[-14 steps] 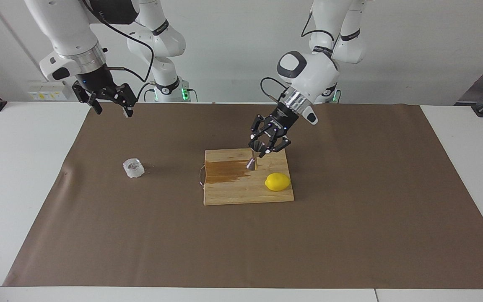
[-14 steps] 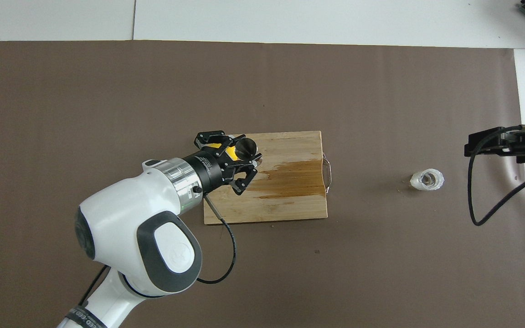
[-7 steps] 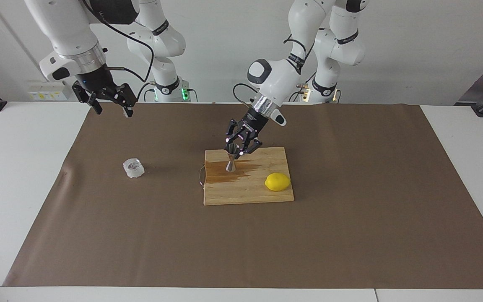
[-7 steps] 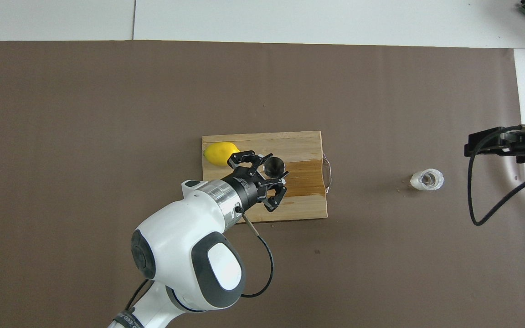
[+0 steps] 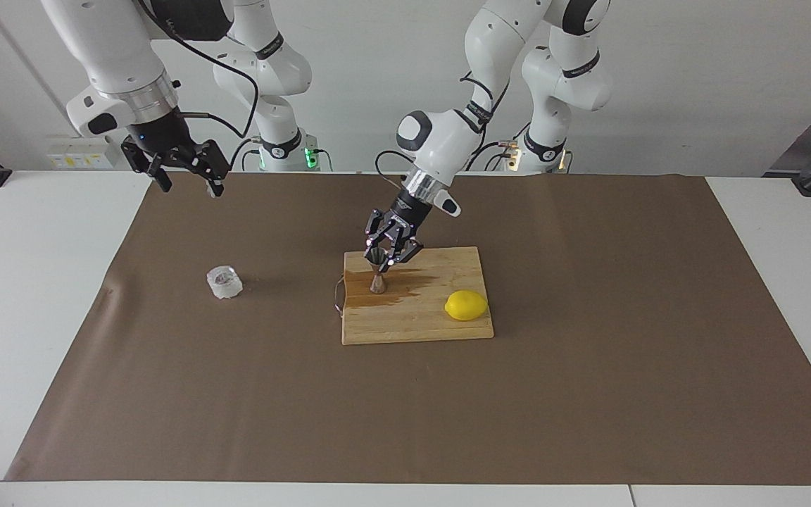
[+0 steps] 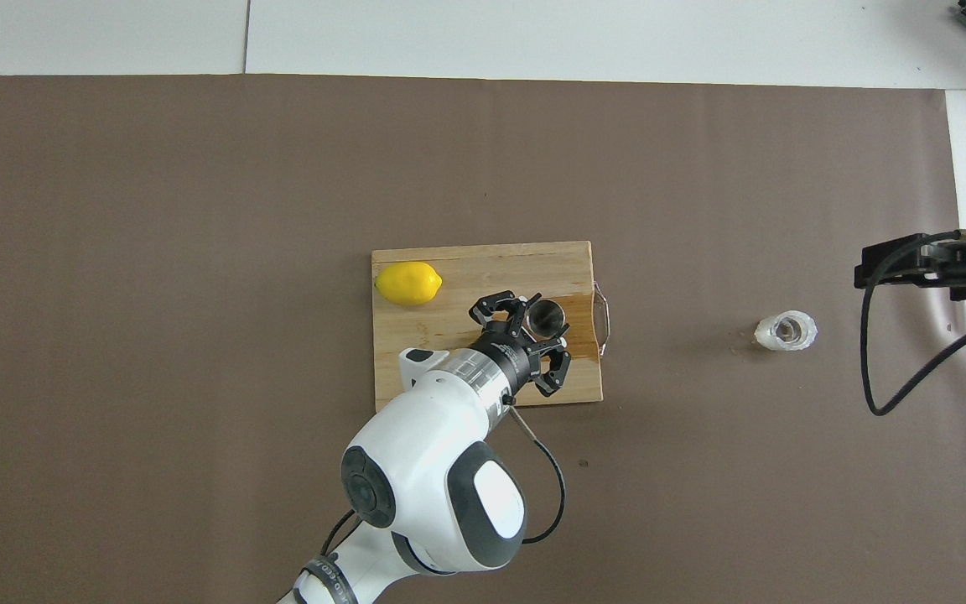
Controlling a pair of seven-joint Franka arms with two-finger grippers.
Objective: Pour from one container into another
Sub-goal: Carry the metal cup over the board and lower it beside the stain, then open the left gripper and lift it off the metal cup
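Note:
The steel jigger (image 5: 377,277) stands upright at the wet end of the wooden cutting board (image 5: 412,328), its mouth showing in the overhead view (image 6: 547,316). My left gripper (image 5: 379,259) is shut on its upper cone, also in the overhead view (image 6: 543,324). The clear faceted cup (image 5: 224,282) stands alone on the brown mat toward the right arm's end, also in the overhead view (image 6: 786,330). My right gripper (image 5: 184,170) hangs open and empty in the air, closer to the robots than the cup, and waits.
A yellow lemon (image 5: 466,305) lies on the board's end toward the left arm. A dark wet stain (image 5: 412,282) covers the board around the jigger. A metal handle (image 5: 337,294) sticks out of the board's edge toward the cup. The brown mat (image 5: 588,366) covers the table.
My left gripper has carried the jigger across the board, away from the lemon toward the wet end nearest the cup. The right arm, cup and lemon have not moved.

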